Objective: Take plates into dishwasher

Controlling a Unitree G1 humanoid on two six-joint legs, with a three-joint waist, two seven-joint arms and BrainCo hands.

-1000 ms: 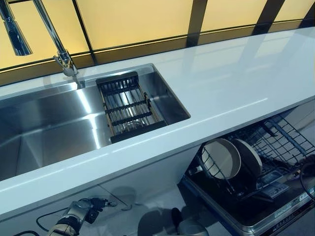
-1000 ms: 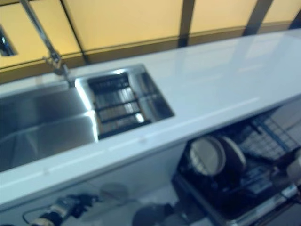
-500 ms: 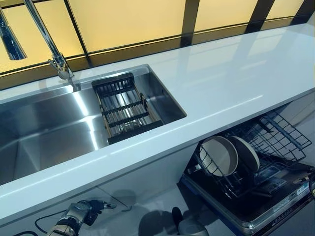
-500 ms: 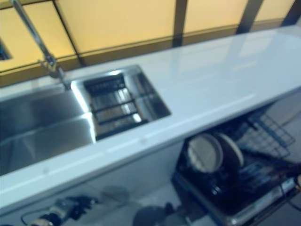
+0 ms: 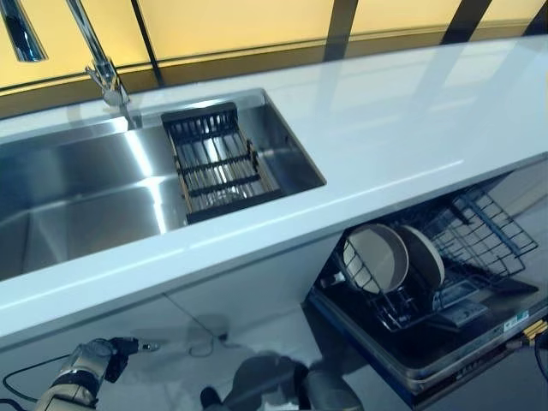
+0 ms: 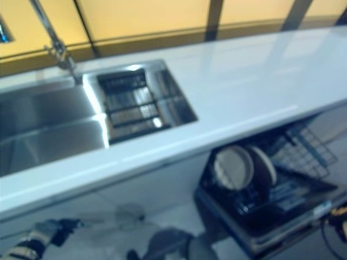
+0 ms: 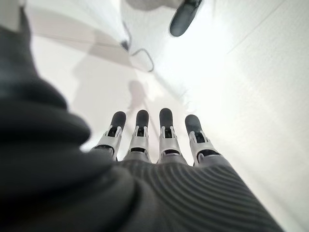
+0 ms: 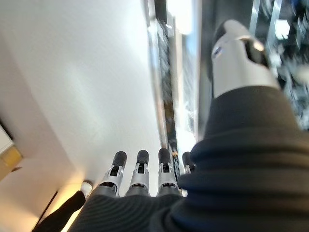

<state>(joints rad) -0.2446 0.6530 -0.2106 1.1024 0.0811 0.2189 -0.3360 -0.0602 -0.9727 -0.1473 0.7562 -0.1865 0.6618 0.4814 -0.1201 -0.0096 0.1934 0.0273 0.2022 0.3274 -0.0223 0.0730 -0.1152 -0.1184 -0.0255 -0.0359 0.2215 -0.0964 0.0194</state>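
Left hand [image 5: 94, 360] hangs low by the floor, fingers straight and empty in its wrist view; right hand [image 8: 145, 179], just in sight at the right edge of both eye views, is likewise relaxed. Two plates [image 5: 381, 255] stand in the dishwasher rack [image 5: 462, 240] below the bench [image 5: 411, 128]

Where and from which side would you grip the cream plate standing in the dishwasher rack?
Grip the cream plate by its top rim, coming from above. It stands on edge between the rack tines with a second plate close behind, so probably only the upper edge is free for the fingers.
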